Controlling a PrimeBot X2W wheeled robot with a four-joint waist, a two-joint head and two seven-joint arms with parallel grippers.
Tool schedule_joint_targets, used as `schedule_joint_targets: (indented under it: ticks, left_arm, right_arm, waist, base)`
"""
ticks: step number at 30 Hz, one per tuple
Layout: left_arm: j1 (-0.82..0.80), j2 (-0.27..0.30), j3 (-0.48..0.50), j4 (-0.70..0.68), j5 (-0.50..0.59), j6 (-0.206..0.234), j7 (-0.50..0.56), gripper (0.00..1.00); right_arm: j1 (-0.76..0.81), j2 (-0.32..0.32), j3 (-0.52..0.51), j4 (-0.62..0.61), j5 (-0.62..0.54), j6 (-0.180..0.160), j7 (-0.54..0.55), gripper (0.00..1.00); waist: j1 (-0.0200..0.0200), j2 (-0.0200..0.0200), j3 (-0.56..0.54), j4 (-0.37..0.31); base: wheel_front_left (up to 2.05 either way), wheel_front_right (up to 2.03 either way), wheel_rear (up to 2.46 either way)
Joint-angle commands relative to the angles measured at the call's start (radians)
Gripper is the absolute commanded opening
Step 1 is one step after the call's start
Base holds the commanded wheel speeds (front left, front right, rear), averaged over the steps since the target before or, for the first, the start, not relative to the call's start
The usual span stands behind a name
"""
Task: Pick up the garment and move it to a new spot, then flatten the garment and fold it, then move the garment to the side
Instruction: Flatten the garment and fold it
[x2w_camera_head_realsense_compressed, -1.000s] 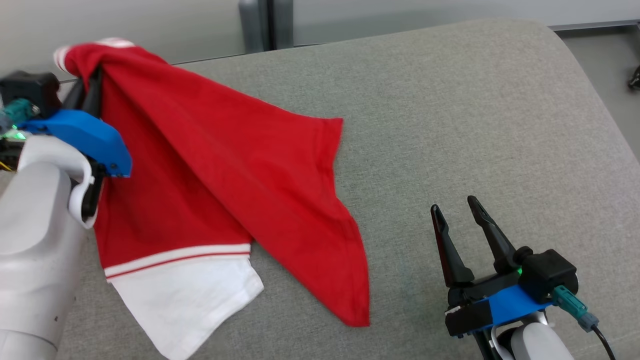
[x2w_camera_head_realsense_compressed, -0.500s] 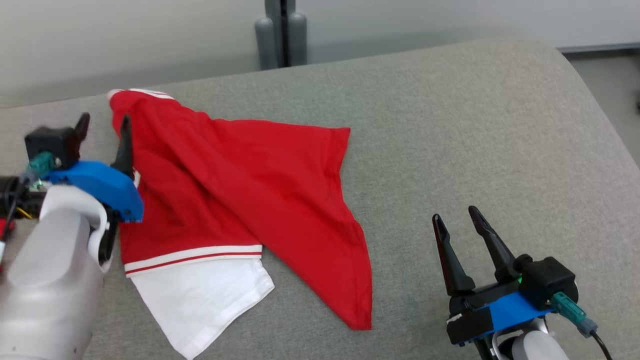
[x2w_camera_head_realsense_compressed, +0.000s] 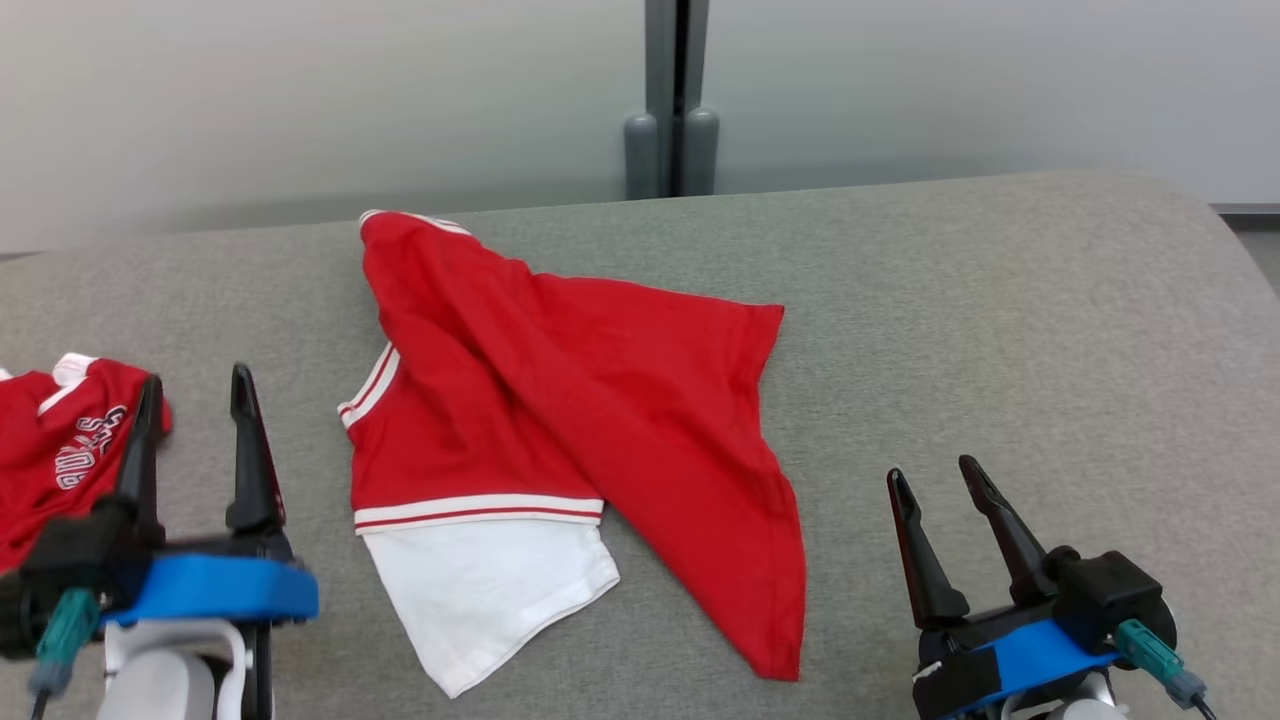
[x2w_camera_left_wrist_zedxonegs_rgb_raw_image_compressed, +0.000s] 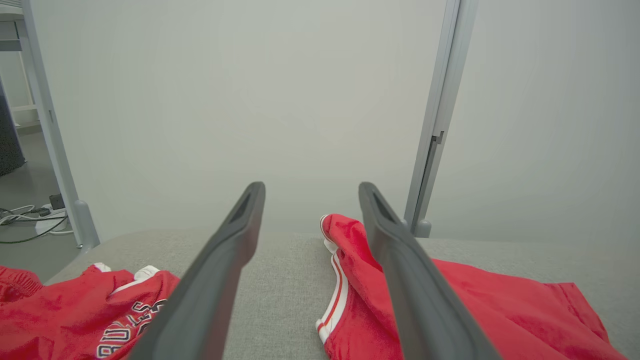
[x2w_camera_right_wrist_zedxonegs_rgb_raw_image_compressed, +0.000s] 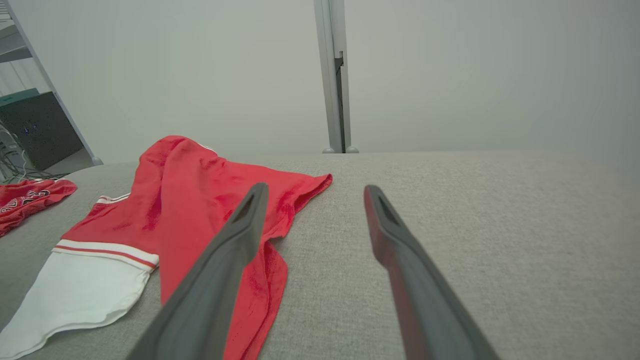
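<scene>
The garment (x2w_camera_head_realsense_compressed: 560, 420), red with a white striped section at its near end, lies crumpled and partly folded over itself in the middle of the grey cushioned surface (x2w_camera_head_realsense_compressed: 1000, 330). My left gripper (x2w_camera_head_realsense_compressed: 195, 380) stands open at the lower left, apart from the garment's left edge, with nothing between its fingers. The left wrist view has the open left gripper (x2w_camera_left_wrist_zedxonegs_rgb_raw_image_compressed: 311, 186) with the garment (x2w_camera_left_wrist_zedxonegs_rgb_raw_image_compressed: 500, 300) behind its right finger. My right gripper (x2w_camera_head_realsense_compressed: 930, 472) is open and empty at the lower right, a short way right of the garment's red corner. Past the right gripper (x2w_camera_right_wrist_zedxonegs_rgb_raw_image_compressed: 315, 187), the garment (x2w_camera_right_wrist_zedxonegs_rgb_raw_image_compressed: 195, 185) lies to the left.
A second red garment with lettering (x2w_camera_head_realsense_compressed: 60, 440) lies at the surface's left edge, just left of my left gripper, and also appears as a red heap (x2w_camera_left_wrist_zedxonegs_rgb_raw_image_compressed: 75, 310) in the left wrist view. A grey post (x2w_camera_head_realsense_compressed: 672, 100) and pale wall panels stand behind. The surface rounds off at the right.
My left gripper opened, let go of the garment's raised corner and drew back to the lower left. The garment dropped flat onto the surface. The camera view shifted too.
</scene>
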Motion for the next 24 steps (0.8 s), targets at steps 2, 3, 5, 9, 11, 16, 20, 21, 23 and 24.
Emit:
schedule_joint_targets:
  ticks: [2,3,5,9,11,16,20,21,23,24]
  left_arm:
    - [0.073,-0.040,0.052,-0.094,0.045,0.000,-0.003,1.00]
    - [0.095,-0.059,0.069,-0.128,0.063,-0.005,-0.003,1.00]
    - [0.143,-0.095,0.106,-0.169,0.088,-0.019,-0.003,1.00]
    - [0.210,-0.146,0.157,-0.212,0.140,-0.054,-0.003,1.00]
    - [0.228,-0.153,0.158,-0.205,0.160,-0.061,-0.003,1.00]
    - [0.266,-0.172,0.148,-0.137,0.222,-0.083,-0.003,1.00]
    - [0.249,-0.176,0.152,-0.089,0.243,-0.097,-0.003,1.00]
    - [0.244,-0.178,0.156,-0.082,0.246,-0.100,-0.003,1.00]
    - [0.237,-0.181,0.161,-0.074,0.248,-0.101,-0.003,1.00]
    - [0.234,-0.182,0.162,-0.073,0.252,-0.103,-0.003,1.00]
  right_arm:
    - [0.001,-0.002,-0.010,0.001,-0.008,0.000,-0.004,1.00]
    - [0.001,-0.003,-0.019,0.001,-0.009,0.000,-0.004,1.00]
    - [0.001,-0.002,-0.017,0.009,-0.010,0.000,-0.004,1.00]
    - [0.001,-0.002,-0.015,0.022,-0.010,0.000,-0.004,1.00]
    - [0.001,-0.002,-0.014,0.027,-0.010,0.000,-0.004,1.00]
    - [0.007,-0.002,-0.008,0.064,-0.013,0.000,-0.004,1.00]
    - [0.005,-0.002,-0.010,0.114,-0.021,0.000,-0.004,1.00]
    - [0.001,-0.002,-0.008,0.125,-0.021,0.000,-0.004,1.00]
    - [-0.011,-0.002,-0.004,0.147,-0.027,0.000,-0.004,1.00]
    - [-0.022,-0.002,0.000,0.158,-0.031,0.000,-0.004,1.00]
  waist:
    - [0.0002,0.0002,0.007,0.022]
    - [0.0002,0.0002,0.008,0.031]
    - [0.0002,0.0002,0.008,0.042]
    - [0.0002,0.0002,0.002,0.059]
    - [0.0002,0.0002,0.000,0.061]
    - [0.0002,0.0002,-0.011,0.069]
    - [0.0002,0.0002,-0.017,0.070]
    - [0.0002,0.0002,-0.018,0.070]
    - [0.0002,0.0002,-0.018,0.072]
    - [0.0002,0.0002,-0.018,0.073]
  base:
    - [0.00,0.00,0.00]
    - [0.00,0.00,0.00]
    - [0.00,0.00,0.00]
    - [0.00,0.00,0.00]
    - [0.00,0.00,0.00]
    - [0.00,0.00,0.00]
    - [0.00,0.00,0.00]
    - [0.00,0.00,0.00]
    - [0.00,0.00,0.00]
    - [0.00,0.00,0.00]
